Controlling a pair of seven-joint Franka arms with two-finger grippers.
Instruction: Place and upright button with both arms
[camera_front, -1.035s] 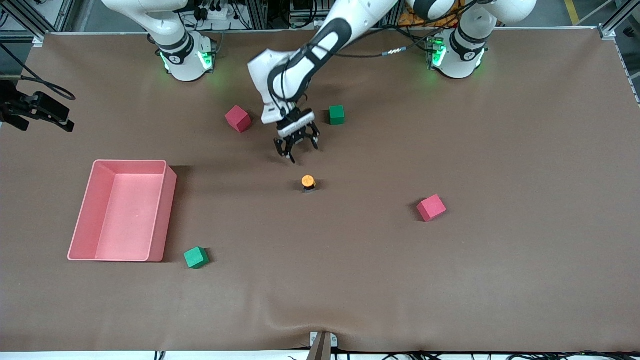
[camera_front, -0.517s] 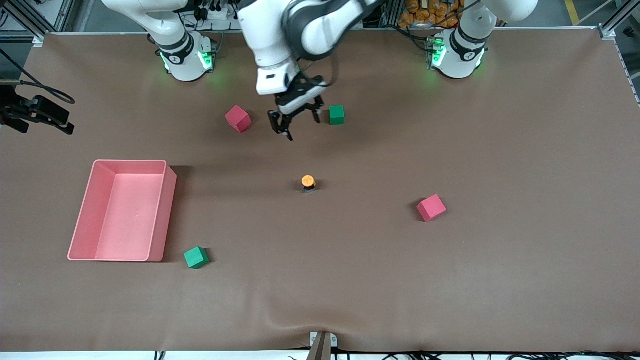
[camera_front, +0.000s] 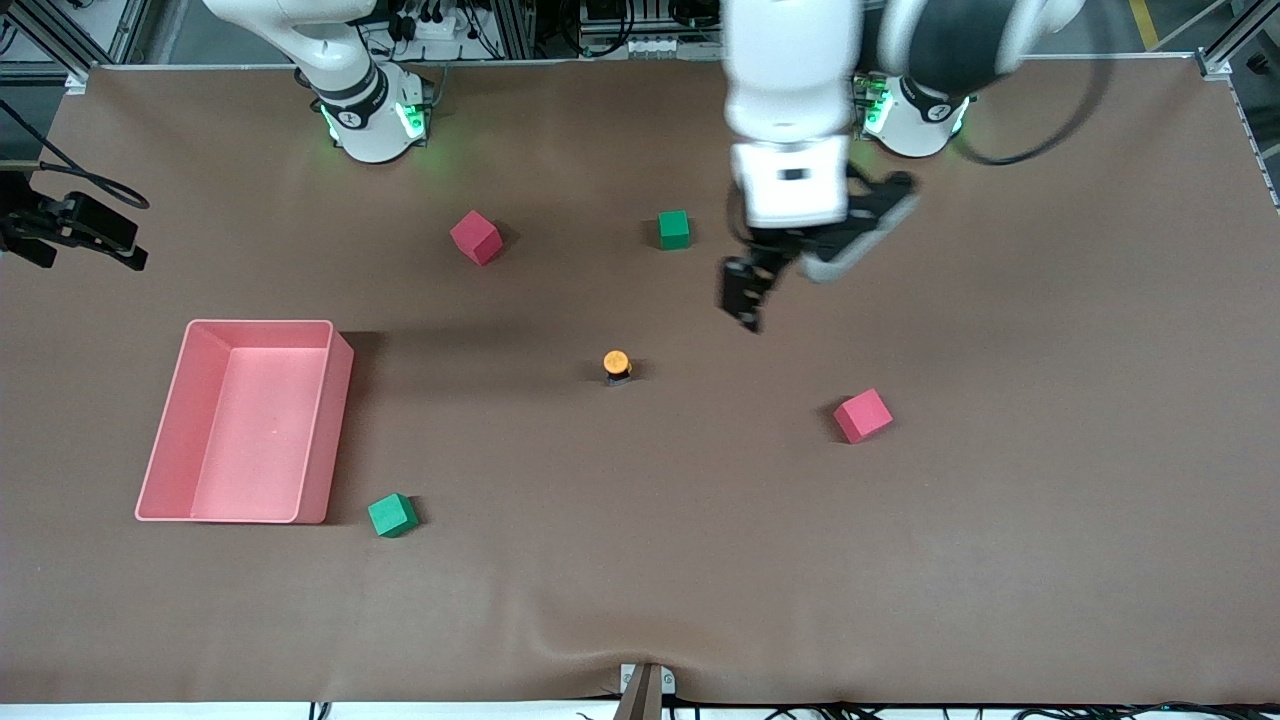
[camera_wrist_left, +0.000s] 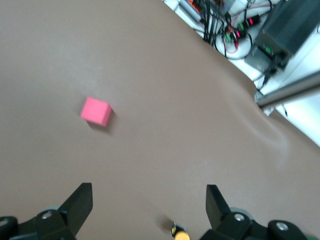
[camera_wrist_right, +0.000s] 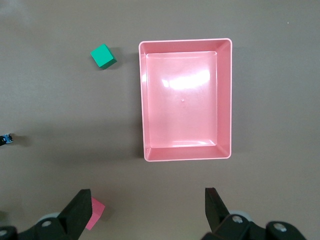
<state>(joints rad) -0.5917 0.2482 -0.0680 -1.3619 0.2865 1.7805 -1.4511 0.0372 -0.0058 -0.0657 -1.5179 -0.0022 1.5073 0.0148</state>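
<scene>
The button stands upright on the brown table near its middle, orange cap up. It also shows in the left wrist view, and its bluish end shows at the rim of the right wrist view. My left gripper is open and empty in the air, over bare table toward the left arm's end from the button; its fingers stand wide apart. My right gripper is open and empty, high over the table beside the pink tray; it is at the left edge of the front view.
A pink tray lies toward the right arm's end and also shows in the right wrist view. A pink cube and a green cube lie near the bases. Another pink cube and another green cube lie nearer the front camera.
My left arm has swung up and toward its own end of the table, away from the button, with its gripper open. The button has not moved.
</scene>
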